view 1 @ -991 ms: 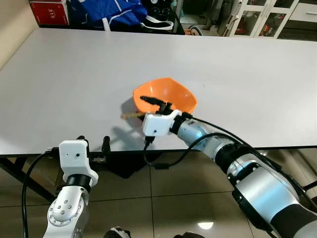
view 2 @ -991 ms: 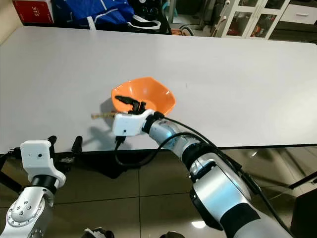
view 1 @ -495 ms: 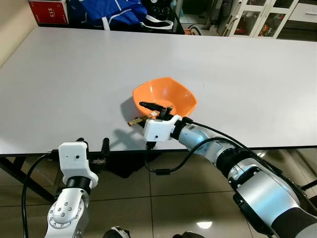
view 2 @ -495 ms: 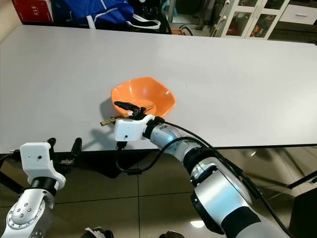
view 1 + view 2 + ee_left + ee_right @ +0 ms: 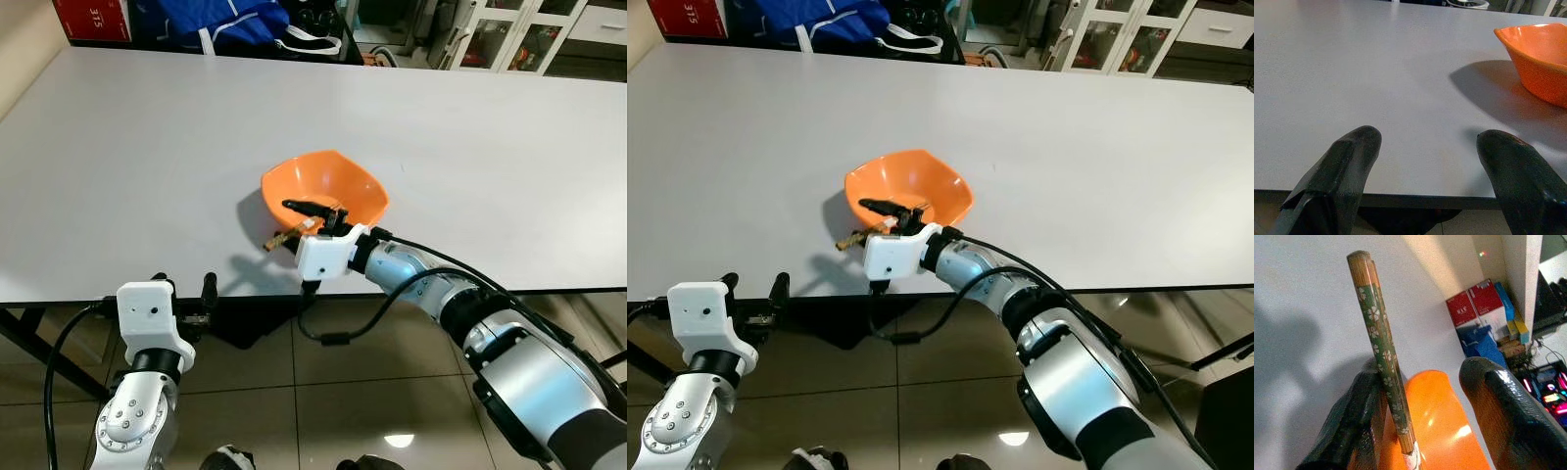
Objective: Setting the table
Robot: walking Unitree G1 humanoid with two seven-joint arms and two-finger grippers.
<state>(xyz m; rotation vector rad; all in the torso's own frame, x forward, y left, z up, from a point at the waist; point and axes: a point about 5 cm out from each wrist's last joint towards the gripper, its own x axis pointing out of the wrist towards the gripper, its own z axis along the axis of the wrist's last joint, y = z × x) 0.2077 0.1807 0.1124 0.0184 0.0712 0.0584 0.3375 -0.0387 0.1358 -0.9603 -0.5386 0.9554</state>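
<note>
Orange bowl (image 5: 328, 186) already on the surface (image 5: 147, 166); my right gripper (image 5: 312, 211), fingers apart, has let go of the chopsticks (image 5: 1382, 367), which rest in the bowl against its rim; left gripper (image 5: 1425, 161) open, idle.

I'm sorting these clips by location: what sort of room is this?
Probably a home dining or multi-purpose room. A long white table holds an orange bowl, with chopsticks resting in it against the rim. Behind it stand glass-door cabinets, a blue bag and red boxes.
</note>
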